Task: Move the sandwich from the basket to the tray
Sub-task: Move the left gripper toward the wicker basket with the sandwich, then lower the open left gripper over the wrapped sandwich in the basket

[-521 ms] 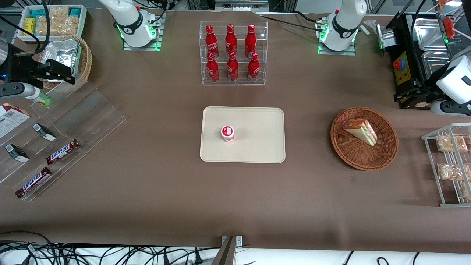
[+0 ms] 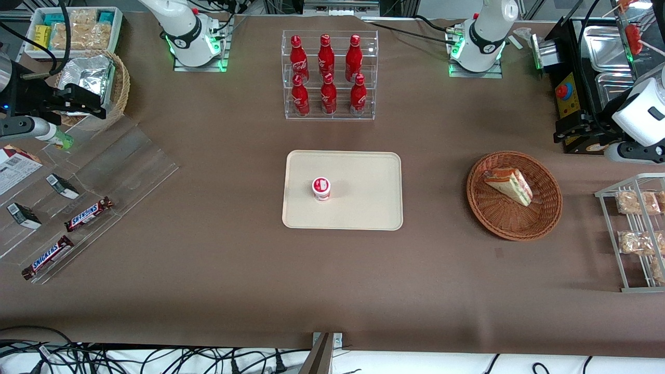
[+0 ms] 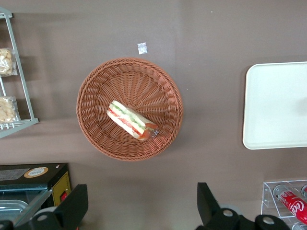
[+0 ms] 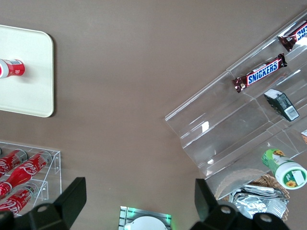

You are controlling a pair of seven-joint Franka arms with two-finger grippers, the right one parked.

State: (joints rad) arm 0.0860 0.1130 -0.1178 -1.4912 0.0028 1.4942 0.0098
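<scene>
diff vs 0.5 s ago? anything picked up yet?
Nothing grasped. The left arm's wrist barely moved in the front view; its gripper hangs open above the table beside the basket. Unchanged: the sandwich in the basket, the cup on the tray.
</scene>
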